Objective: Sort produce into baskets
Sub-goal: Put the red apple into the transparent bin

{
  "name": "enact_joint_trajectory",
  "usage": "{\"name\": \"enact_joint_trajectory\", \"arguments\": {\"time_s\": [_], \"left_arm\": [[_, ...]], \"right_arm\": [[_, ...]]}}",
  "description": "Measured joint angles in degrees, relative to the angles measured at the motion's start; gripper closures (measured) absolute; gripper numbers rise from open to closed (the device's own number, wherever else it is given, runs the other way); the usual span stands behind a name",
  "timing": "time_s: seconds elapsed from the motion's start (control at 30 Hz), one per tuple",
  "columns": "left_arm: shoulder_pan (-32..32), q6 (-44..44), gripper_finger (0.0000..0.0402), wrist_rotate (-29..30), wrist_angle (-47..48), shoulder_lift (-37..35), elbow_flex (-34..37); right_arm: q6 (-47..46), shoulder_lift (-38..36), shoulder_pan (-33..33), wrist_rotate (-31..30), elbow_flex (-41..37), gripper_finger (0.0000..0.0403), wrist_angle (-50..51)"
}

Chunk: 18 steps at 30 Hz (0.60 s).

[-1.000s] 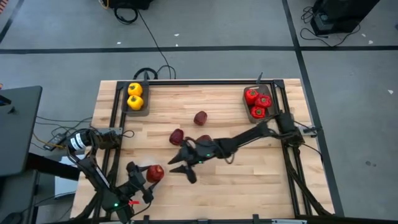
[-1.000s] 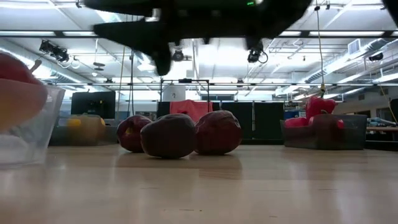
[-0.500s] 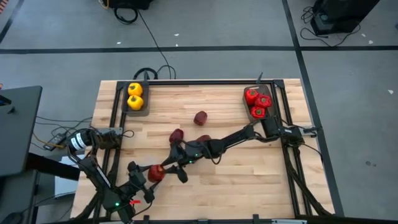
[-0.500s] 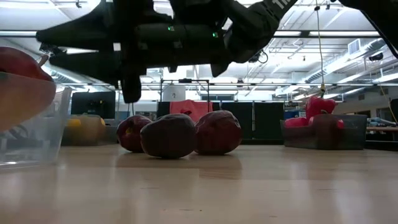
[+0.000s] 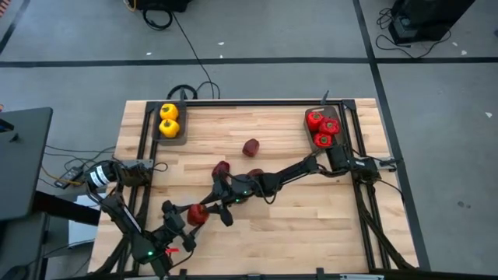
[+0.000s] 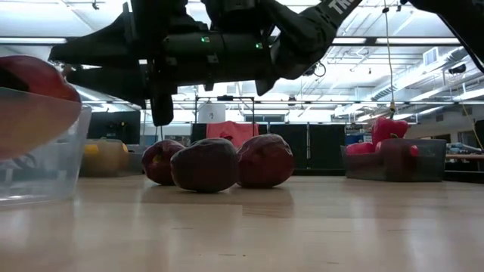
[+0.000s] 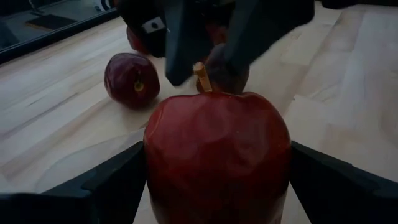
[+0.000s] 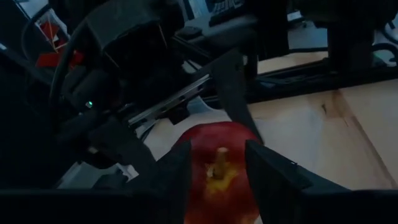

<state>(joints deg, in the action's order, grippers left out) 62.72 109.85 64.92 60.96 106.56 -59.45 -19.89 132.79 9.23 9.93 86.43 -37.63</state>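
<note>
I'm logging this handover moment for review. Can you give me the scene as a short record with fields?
held item: red apple with a stem, between the left gripper fingers, near the table's front left
right gripper: reached across, fingers either side of the same apple's top, closing in
loose fruit: three dark maroon fruits at the table's middle
yellow peppers: two in the back-left grey tray
red peppers: three in the back-right grey tray
clear tray: seen in the low view
</note>
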Motion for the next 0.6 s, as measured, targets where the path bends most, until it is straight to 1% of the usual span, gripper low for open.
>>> {"name": "enact_joint_trajectory", "arguments": {"time_s": [0.1, 0.2, 0.4, 0.43, 0.6], "left_arm": [[-0.8, -0.6, 0.0043, 0.1, -0.2, 0.0, 0.0], [-1.4, -1.9, 0.0043, 0.1, -1.0, 0.0, 0.0], [-1.6, -1.8, 0.0043, 0.0, -1.4, 0.0, 0.0], [-1.6, -1.8, 0.0043, 0.0, -1.6, 0.0, 0.0], [-1.6, -1.9, 0.0024, 0.1, -1.5, 0.0, -1.4]], "right_arm": [[0.1, 0.0, 0.1, -0.7, 0.0, 0.0255, 0.7], [0.1, 0.0, 0.1, -1.1, 0.0, 0.0283, 1.4], [0.8, 0.0, 0.2, -2.3, 0.0, 0.0378, 1.4], [1.4, 0.0, 0.2, -2.4, 0.0, 0.0386, 1.4], [3.4, 0.0, 0.5, -2.5, 0.0, 0.0388, 1.4]]}}
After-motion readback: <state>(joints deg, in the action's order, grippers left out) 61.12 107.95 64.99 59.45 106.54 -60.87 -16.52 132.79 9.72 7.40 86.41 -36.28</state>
